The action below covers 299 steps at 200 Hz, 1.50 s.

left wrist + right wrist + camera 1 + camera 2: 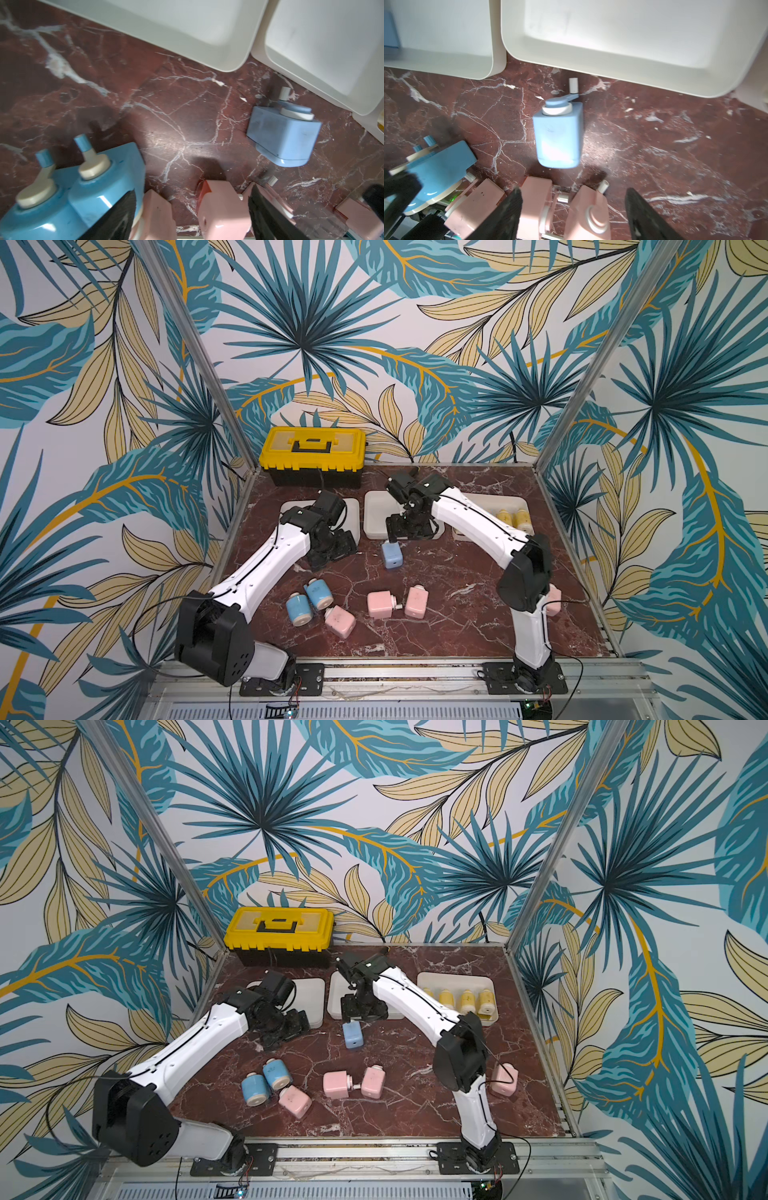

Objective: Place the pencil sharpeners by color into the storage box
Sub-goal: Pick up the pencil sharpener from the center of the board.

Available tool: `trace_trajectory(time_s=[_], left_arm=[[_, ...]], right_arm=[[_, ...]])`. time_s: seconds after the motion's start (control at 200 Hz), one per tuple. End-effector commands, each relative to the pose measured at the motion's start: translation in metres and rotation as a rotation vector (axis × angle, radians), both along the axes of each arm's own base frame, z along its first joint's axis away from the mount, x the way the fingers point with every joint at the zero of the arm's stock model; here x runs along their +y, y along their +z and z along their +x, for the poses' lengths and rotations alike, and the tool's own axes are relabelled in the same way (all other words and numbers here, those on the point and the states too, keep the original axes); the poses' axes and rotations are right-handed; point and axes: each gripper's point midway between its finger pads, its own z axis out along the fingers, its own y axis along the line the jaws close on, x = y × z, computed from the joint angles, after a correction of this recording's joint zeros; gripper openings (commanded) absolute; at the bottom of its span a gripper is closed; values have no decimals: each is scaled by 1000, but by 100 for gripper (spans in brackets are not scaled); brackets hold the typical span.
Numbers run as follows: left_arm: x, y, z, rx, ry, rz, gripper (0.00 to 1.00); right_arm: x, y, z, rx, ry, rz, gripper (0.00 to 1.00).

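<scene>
Two white-shelled arms (266, 560) with black joints, thin black cables, black base plates (282, 684).

Left wrist view | blue sharpener (283, 135) lying alone on marble tabletop (176, 116) | two white trays (207, 31) sitting just beyond | left gripper (191, 212) hanging open

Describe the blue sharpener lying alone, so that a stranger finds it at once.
Find the middle white tray. Just in front of it, on the marble, lies one blue sharpener. It lies alone, while the other two blue ones touch each other near the pink ones.
</scene>
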Motion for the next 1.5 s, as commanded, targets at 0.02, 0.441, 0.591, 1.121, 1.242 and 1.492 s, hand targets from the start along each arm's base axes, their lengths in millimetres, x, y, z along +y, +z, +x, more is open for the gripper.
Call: trace_trajectory(time_s=[0.02, 0.441, 0.591, 1.121, 1.242, 1.492], left_arm=[[-34, 6, 15, -24, -51, 5, 89], [-120, -25, 51, 20, -270, 18, 100], [-133, -34, 61, 29, -292, 17, 100], [-146, -64, 49, 103, -329, 42, 88], [-146, -72, 42, 123, -327, 55, 87], [-144, -91, 41, 158, -309, 92, 80]], right_arm=[[-61, 13, 3, -72, -147, 2, 80], [-147, -6, -38, -53, -248, 2, 80], [-153, -14, -45, -41, -260, 11, 80], [-163, -31, -43, -15, -291, 31, 80], [-161, -33, -42, -7, -291, 40, 80], [-161, -31, -41, -14, -281, 44, 80]])
